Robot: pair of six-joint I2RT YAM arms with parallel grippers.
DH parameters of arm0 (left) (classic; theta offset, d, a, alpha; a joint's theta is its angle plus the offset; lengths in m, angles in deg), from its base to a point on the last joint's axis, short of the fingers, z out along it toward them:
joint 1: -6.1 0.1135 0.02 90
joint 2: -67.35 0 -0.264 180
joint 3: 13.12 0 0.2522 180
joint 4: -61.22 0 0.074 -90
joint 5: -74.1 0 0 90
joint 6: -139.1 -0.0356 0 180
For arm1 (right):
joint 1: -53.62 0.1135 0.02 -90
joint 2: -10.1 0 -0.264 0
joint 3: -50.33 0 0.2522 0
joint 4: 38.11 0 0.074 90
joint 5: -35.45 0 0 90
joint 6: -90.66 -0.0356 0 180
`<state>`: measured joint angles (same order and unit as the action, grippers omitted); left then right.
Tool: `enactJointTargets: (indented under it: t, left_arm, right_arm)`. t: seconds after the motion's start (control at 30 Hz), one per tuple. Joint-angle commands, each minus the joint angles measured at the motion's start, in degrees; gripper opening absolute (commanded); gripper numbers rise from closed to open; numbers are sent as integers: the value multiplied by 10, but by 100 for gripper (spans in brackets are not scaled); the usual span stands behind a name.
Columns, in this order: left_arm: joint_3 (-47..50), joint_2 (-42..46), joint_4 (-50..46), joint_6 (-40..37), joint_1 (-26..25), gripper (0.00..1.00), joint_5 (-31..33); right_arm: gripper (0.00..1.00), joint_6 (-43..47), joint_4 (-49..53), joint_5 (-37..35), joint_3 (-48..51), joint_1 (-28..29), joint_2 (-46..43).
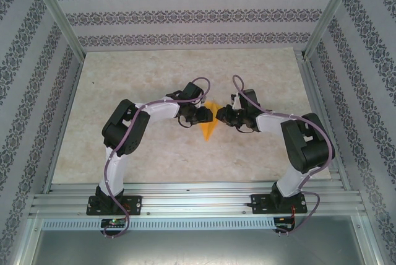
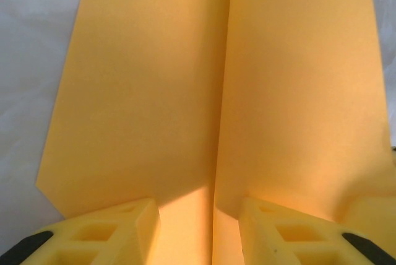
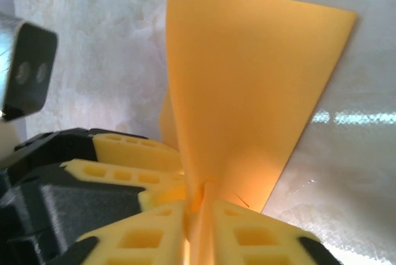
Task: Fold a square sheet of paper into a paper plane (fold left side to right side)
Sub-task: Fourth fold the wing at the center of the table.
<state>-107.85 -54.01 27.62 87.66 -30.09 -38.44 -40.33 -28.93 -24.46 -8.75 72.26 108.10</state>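
Holding paper plane (image 3: 247,91) flap upright with right fingers (image 3: 253,240) clamped on it, to carry across; likely pinning rest to surface (image 1: 154,153) with left fingers (image 2: 105,237) spread astride crease.

Both arms bend inward; left end effector (image 2: 198,218) gapes apart, right end effector (image 3: 199,212) pinches the paper (image 3: 247,91).

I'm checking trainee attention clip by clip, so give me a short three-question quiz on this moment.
1. True or false: the orange paper lies flat and uncreased on the table.
2. What does the right gripper hold between its fingers? A) a cable B) the paper's edge C) nothing
3. Fill in: seen from above, the paper's pointed tip faces the table's ___ edge.
Key: 1 false; 2 B; 3 near.
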Motion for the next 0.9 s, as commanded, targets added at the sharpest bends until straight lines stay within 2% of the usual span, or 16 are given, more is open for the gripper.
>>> enactJointTargets:
  t: [0.0,0.17,0.87]
  left_arm:
    - [25,-63,-58,-19,-7,43,64]
    - [25,-64,-59,-20,-7,43,64]
    - [25,-67,-58,-22,-7,43,60]
  right_arm:
    - [8,8,-4,-6,-17,0,17]
    - [3,24,5,-11,-25,-3,35]
    - [3,57,27,-11,-54,-3,83]
